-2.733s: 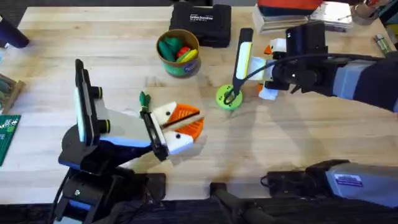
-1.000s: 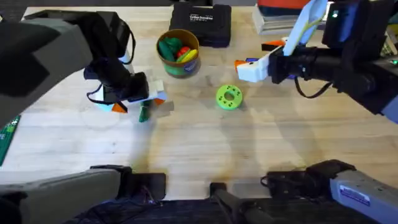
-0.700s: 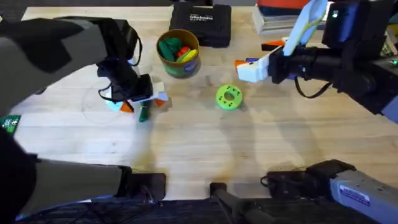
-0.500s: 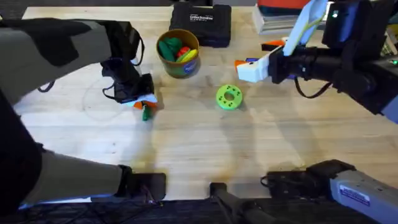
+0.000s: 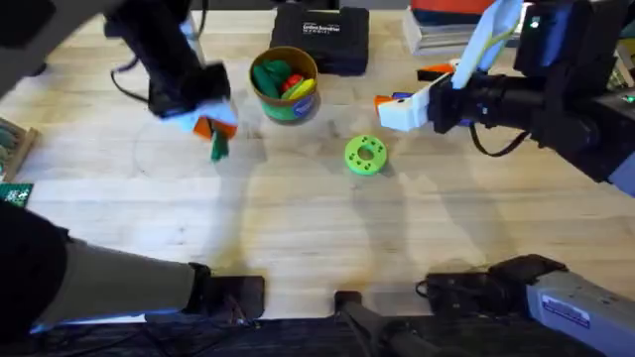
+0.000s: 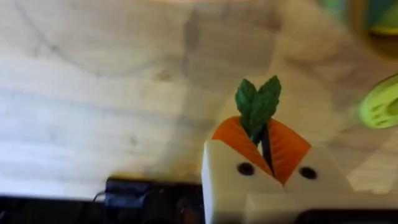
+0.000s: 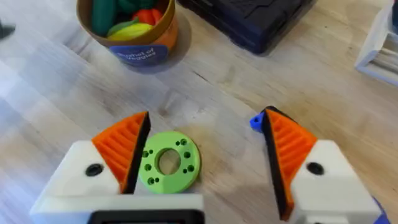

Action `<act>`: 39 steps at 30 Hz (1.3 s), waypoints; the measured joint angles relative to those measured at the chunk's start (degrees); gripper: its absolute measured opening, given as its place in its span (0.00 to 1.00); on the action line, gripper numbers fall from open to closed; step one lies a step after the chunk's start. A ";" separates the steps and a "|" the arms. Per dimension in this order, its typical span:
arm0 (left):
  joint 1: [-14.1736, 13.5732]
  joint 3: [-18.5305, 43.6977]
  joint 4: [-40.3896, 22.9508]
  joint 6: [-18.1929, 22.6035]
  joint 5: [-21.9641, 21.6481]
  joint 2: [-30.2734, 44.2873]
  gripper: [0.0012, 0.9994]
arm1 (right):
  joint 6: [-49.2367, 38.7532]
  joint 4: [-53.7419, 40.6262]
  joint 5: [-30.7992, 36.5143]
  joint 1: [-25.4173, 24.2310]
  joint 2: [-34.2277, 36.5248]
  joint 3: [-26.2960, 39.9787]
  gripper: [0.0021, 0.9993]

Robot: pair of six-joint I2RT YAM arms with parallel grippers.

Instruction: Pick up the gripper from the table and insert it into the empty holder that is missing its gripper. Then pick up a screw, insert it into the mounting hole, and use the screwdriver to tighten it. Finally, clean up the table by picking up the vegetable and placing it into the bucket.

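Your left gripper [image 6: 266, 144] pinches the vegetable [image 6: 257, 107], lifted off the worktop [image 5: 298, 228] just left of the bucket [image 5: 284, 83]. Your right gripper [image 7: 202, 155] is spread wide, hovering over the green disc [image 7: 168, 160]. A black case [image 5: 319, 38] sits behind the bucket.

The word "veggies" on the bucket's label is clear enough to read.
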 joint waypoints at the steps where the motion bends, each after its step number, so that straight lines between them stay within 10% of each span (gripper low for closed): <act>1: -0.06 1.90 1.79 -0.10 1.17 -0.04 0.01 | 0.00 0.00 0.00 0.00 -0.01 0.00 0.99; 9: -6.27 4.76 25.98 3.75 13.84 0.56 0.01 | 0.02 0.00 0.00 0.00 0.00 0.00 0.99; 16: -10.11 4.76 33.22 20.21 16.29 2.14 0.03 | 0.01 0.00 0.00 0.00 -0.01 0.00 0.99; 24: -9.22 4.76 35.00 26.71 13.21 2.15 0.14 | 0.02 0.00 0.00 0.00 0.00 0.00 0.99; 30: -9.22 4.76 34.95 27.68 12.95 3.18 0.95 | 0.01 0.00 0.00 0.00 -0.01 0.00 0.99; 39: -9.22 4.76 32.82 28.08 12.18 0.93 0.99 | 0.61 -1.32 0.01 0.00 -0.85 0.00 0.99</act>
